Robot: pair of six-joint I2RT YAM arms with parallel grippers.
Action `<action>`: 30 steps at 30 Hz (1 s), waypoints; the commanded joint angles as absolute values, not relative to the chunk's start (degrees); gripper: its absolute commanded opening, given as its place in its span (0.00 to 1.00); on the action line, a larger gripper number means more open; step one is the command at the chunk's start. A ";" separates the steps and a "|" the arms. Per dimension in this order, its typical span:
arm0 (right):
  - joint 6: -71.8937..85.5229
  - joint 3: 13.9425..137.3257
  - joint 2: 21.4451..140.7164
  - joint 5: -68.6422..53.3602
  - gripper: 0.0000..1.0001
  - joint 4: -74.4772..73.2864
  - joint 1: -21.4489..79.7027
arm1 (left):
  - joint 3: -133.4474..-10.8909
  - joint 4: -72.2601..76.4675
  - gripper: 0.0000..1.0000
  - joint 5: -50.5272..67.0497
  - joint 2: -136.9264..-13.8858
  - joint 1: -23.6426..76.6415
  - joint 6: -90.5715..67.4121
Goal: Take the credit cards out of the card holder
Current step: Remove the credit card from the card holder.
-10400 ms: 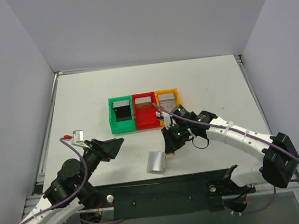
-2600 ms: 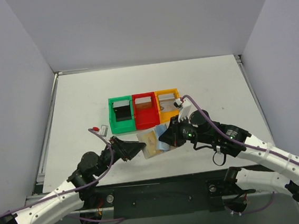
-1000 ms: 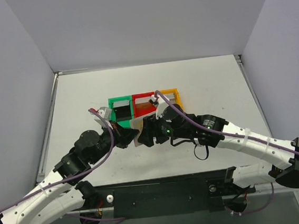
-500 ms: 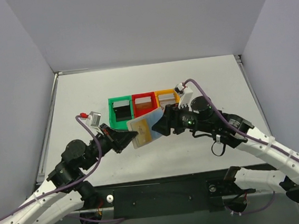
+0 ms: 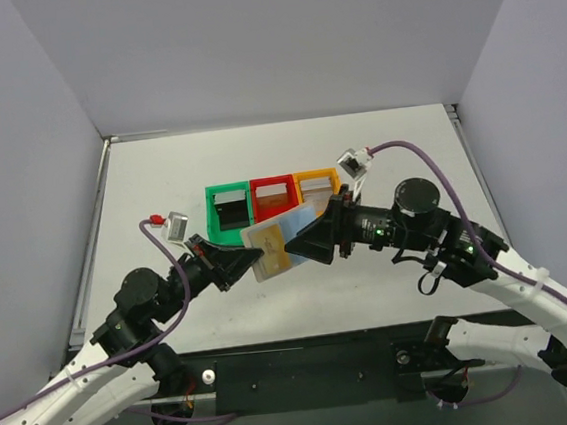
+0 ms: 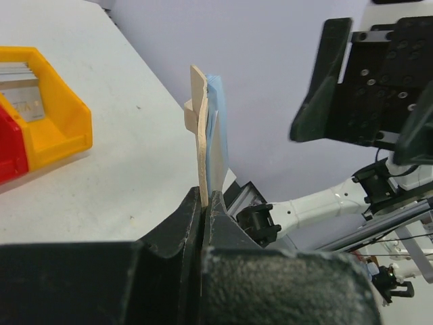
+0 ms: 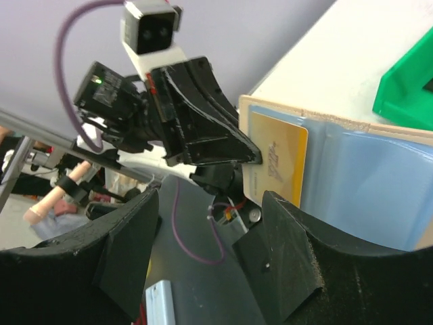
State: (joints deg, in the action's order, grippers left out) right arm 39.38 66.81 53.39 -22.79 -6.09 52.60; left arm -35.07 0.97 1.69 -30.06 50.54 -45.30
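Note:
The card holder [image 5: 272,246] is a tan bifold with light blue inner panels, held open in the air in front of the bins. My left gripper [image 5: 250,262] is shut on its left edge. In the left wrist view the card holder [image 6: 201,135] stands edge-on, rising from the shut left gripper [image 6: 205,201]. A yellow credit card [image 7: 278,157] sits in a pocket next to the blue panel [image 7: 369,186]. My right gripper [image 5: 297,245] faces the holder from the right, open. In its own view the right gripper [image 7: 206,227] has the holder's lower corner just beyond its tips.
Green bin [image 5: 230,218], red bin [image 5: 273,199] and orange bin [image 5: 317,184] stand in a row behind the holder, each with a card-like thing inside. The orange bin [image 6: 51,122] shows left of the holder in the left wrist view. White table [image 5: 409,160] spreads all round.
The right arm's elbow and wrist have swung to the right and its open jaws now point left at the holder. The left gripper has taken hold of the holder.

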 commanded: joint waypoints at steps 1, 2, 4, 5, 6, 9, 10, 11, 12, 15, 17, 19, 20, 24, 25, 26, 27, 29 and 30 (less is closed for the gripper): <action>41.66 63.72 56.25 -26.02 0.58 -0.79 53.26 | -33.58 11.06 0.00 4.65 -29.53 50.54 -48.07; 41.83 63.37 56.34 -26.02 0.58 -0.53 53.26 | -33.49 11.60 0.00 5.01 -29.44 50.54 -48.42; 41.75 63.28 56.42 -25.84 0.58 -0.53 53.26 | -33.31 12.39 0.00 5.97 -29.62 50.54 -48.78; 41.75 63.19 56.77 -25.93 0.58 -0.53 53.26 | -33.14 12.74 0.00 6.15 -29.62 50.54 -48.95; 41.75 63.28 56.86 -26.36 0.58 -0.53 53.17 | -33.05 13.01 0.00 6.50 -29.71 50.54 -49.30; 42.10 62.93 57.65 -26.72 0.58 1.23 53.35 | -32.26 14.76 0.00 6.94 -29.79 50.54 -50.01; 42.10 62.67 57.74 -26.46 0.58 1.32 53.35 | -32.08 15.20 0.00 7.12 -29.71 50.54 -50.36; 41.93 62.58 57.74 -26.28 0.58 1.32 53.35 | -31.91 15.81 0.00 7.12 -29.79 50.54 -50.54; 42.01 62.23 57.74 -26.02 0.58 1.32 53.35 | -31.82 15.99 0.00 7.21 -29.79 50.54 -50.62; 41.75 62.05 57.57 -25.93 0.58 1.32 53.35 | -31.82 16.08 0.00 7.21 -29.79 50.54 -50.71; 41.92 61.88 57.48 -26.01 0.58 1.49 53.35 | -31.82 16.08 0.00 7.21 -29.79 50.54 -50.71; 42.19 61.96 57.57 -26.63 0.57 2.10 53.35 | -31.82 16.08 0.00 7.03 -29.79 50.54 -50.71; 42.36 61.70 57.66 -27.33 0.57 2.54 53.35 | -31.82 16.00 0.00 6.86 -29.71 50.54 -50.71; 43.94 60.91 57.92 -30.67 0.49 5.71 53.35 | -31.55 16.87 0.00 6.77 -29.97 50.54 -51.24; 44.47 60.65 58.01 -31.54 0.47 6.84 53.35 | -31.55 16.96 0.00 6.85 -30.14 50.54 -51.50; 44.73 60.38 58.18 -32.16 0.47 7.29 53.35 | -31.47 17.14 0.00 6.94 -30.23 50.54 -51.68; 45.08 60.38 58.27 -32.69 0.46 7.82 53.35 | -31.55 17.23 0.00 7.03 -30.32 50.54 -51.94; 45.44 60.47 58.62 -33.39 0.45 7.91 53.35 | -31.55 17.66 0.00 7.47 -30.67 50.54 -52.29; 45.53 60.29 58.80 -33.49 0.45 8.00 53.26 | -31.64 17.93 0.00 7.56 -30.85 50.54 -52.38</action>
State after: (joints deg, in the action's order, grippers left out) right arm 43.13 60.73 58.08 -27.35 1.37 52.53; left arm -31.46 11.44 5.89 -30.06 50.52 -50.89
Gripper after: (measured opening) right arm 0.459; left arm 0.040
